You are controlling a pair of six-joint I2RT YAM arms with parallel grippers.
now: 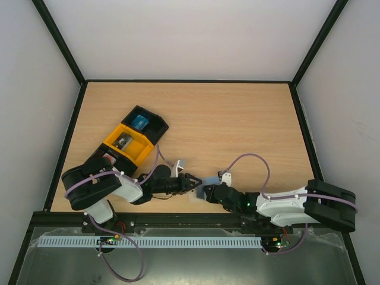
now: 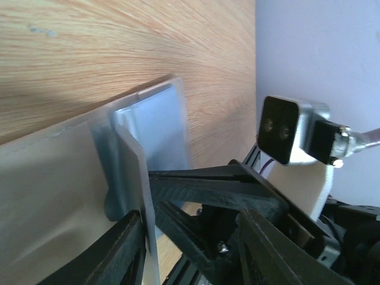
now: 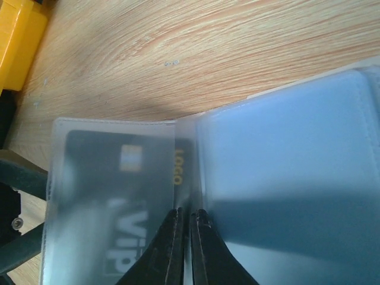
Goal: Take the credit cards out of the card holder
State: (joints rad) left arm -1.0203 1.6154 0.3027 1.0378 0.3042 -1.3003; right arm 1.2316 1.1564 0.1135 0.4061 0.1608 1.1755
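The task is judged to be under way: the card holder [image 1: 196,194] is held open just above the table [image 1: 237,130] at its near edge, between the two arms, and cards are seen outside it, in the boxes. In the right wrist view one dark credit card [image 3: 119,178], lettered "VIP", is seen still lodged behind a frosted sleeve, so its pulling-out is taken to be left to do. The right gripper [image 3: 186,217] is closed almost fully, a thin leaf of the holder being pinched at its fold. The left gripper [image 2: 190,237] is about half open, nothing being clamped; a leaf stands just beside one finger, and contact cannot be made out.
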